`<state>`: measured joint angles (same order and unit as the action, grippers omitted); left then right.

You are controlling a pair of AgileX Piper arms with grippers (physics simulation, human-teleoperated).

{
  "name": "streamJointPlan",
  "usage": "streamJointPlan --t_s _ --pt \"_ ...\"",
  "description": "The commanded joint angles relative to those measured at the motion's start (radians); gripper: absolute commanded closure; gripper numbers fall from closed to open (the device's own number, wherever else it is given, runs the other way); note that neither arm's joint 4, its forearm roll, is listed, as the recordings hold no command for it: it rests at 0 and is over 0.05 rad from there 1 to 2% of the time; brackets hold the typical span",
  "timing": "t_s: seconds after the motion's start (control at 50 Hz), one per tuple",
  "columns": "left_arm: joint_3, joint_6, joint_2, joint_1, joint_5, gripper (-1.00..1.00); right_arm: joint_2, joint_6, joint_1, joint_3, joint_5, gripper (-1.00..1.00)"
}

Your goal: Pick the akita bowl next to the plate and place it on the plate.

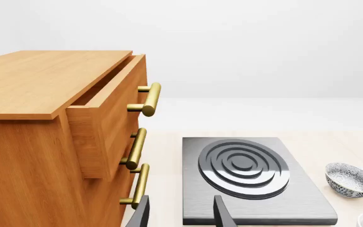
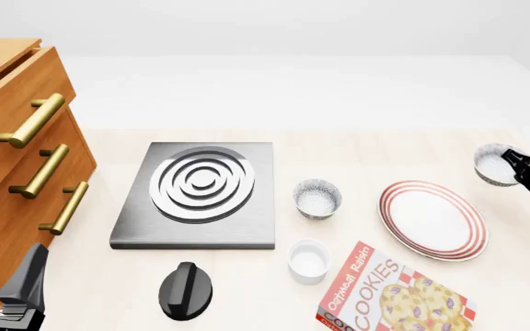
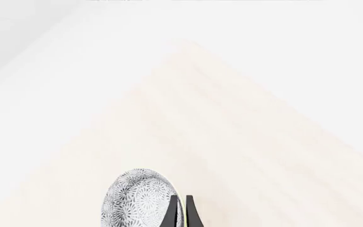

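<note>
The plate, white with red rings, lies flat at the right of the table. Just beyond its far right side is an akita bowl, and my right gripper is shut on its rim. The right wrist view shows that bowl tilted slightly, speckled outside showing, with the gripper pinching its edge. A second, matching bowl stands free to the left of the plate and also shows in the left wrist view. My left gripper hangs open and empty at the near left.
A grey stove with a ringed burner sits left of centre, with a black knob in front of it. A wooden drawer cabinet fills the left, its top drawer partly open. A white cup and a cookie box lie near the front.
</note>
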<state>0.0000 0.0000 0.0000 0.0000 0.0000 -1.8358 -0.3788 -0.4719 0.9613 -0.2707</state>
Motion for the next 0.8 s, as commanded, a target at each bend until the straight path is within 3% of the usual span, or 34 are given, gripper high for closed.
streamJointPlan --t_s 0.02,0.8 --pt "0.000 0.000 0.000 0.000 0.000 -1.00 0.069 -0.041 0.041 -0.030 0.013 1.00" --pt "0.000 0.000 0.000 0.000 0.000 -1.00 0.311 -0.104 0.152 -0.188 0.029 1.00"
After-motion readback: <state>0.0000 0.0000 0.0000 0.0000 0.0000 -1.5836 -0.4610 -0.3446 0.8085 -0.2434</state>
